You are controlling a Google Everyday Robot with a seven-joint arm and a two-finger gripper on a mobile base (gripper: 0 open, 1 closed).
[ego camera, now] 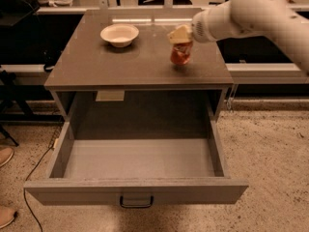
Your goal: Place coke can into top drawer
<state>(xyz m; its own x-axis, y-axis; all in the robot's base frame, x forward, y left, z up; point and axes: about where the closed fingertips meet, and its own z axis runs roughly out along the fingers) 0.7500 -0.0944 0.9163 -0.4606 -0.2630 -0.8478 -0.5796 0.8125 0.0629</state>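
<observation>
The red coke can is right of the middle of the grey cabinet top, and seems to hang just above it with a shadow beneath. My gripper comes in from the right on the white arm and is shut on the can's top. The top drawer is pulled fully open below the cabinet top and its inside is bare. Its front panel with the dark handle faces the camera.
A white bowl stands on the cabinet top at the back left. A paper label hangs under the top's front edge. Dark furniture stands behind the cabinet. Shoes and a cable are on the speckled floor at left.
</observation>
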